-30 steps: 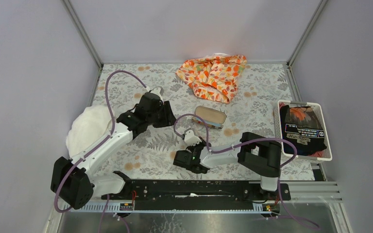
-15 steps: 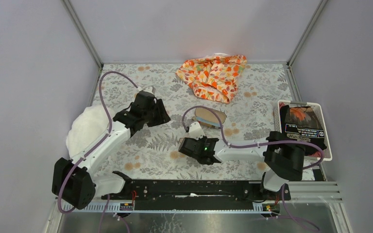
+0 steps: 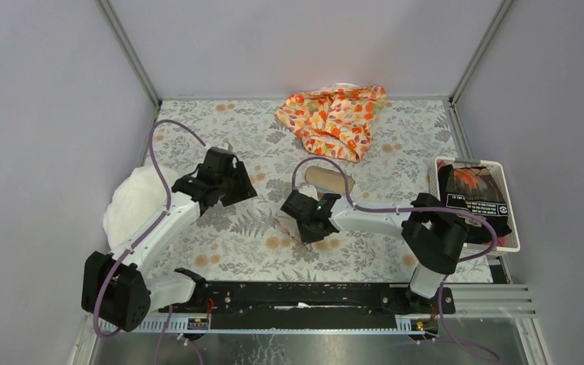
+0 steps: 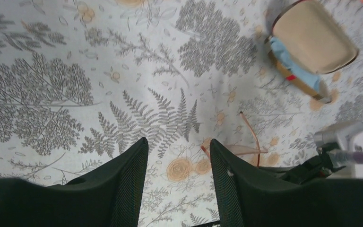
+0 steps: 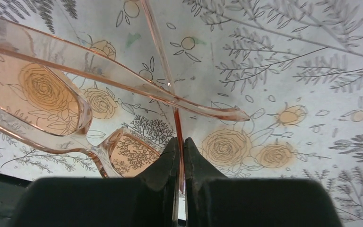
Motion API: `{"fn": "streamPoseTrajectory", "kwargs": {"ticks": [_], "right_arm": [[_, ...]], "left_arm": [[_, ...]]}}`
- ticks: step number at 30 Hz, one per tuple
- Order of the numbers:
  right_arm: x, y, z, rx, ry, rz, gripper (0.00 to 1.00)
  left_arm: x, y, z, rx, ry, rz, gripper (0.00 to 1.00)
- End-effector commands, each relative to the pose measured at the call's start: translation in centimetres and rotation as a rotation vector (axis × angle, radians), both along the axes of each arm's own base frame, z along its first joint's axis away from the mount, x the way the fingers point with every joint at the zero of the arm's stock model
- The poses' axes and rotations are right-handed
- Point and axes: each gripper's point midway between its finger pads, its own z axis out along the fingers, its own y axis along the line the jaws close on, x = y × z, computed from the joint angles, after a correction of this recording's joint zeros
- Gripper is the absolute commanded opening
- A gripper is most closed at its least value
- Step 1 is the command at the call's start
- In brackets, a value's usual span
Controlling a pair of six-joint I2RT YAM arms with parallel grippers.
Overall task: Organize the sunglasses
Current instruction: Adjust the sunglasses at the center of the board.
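The sunglasses (image 5: 42, 94), a thin translucent orange-pink frame with pale lenses, lie low over the floral table. My right gripper (image 5: 179, 142) is shut on one slim arm, which runs up from between its fingertips. From above, the right gripper (image 3: 303, 228) and the sunglasses (image 3: 287, 226) sit just in front of the open brown case (image 3: 329, 180). My left gripper (image 3: 245, 192) hangs to their left, open with nothing between its fingers (image 4: 132, 179). The left wrist view also catches the sunglasses' arm (image 4: 255, 137) and the case (image 4: 312, 42) with a blue cloth (image 4: 288, 61) inside.
An orange floral cloth (image 3: 334, 118) lies bunched at the back. A white basket (image 3: 435, 190) holding dark items stands at the right edge. At the left edge, a white cloth (image 3: 137, 201) lies beside the left arm.
My right gripper has finished closing on the sunglasses' arm and turned. My left gripper has drawn back to the left.
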Motion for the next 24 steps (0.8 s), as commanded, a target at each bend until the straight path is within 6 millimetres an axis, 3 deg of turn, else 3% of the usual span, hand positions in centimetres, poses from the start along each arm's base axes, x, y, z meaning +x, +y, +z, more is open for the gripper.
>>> {"fn": "streamPoseTrajectory", "kwargs": {"ticks": [1,9,15,21,24], "right_arm": [[-1.1,1.2,-0.2,0.027,0.105,-0.037,0.08],[-0.3,2.3,1.3,0.083,0.075,-0.040,0.30],[-0.4,2.0,2.9,0.127,0.051,-0.039,0.35],[1.5,1.2,6.0,0.180,-0.035,-0.016,0.42],[2.9,0.8,6.6,0.186,-0.082,0.073,0.45]], "left_arm": [[-1.8,-0.2,-2.7,-0.022,0.096,-0.018,0.56],[-4.1,0.0,-5.9,-0.044,0.172,-0.005,0.56],[-6.5,0.1,-8.5,-0.056,0.251,0.005,0.56],[-9.3,-2.5,-8.8,-0.084,0.291,-0.064,0.54],[-10.3,-4.0,-9.4,-0.090,0.311,-0.095,0.53]]}}
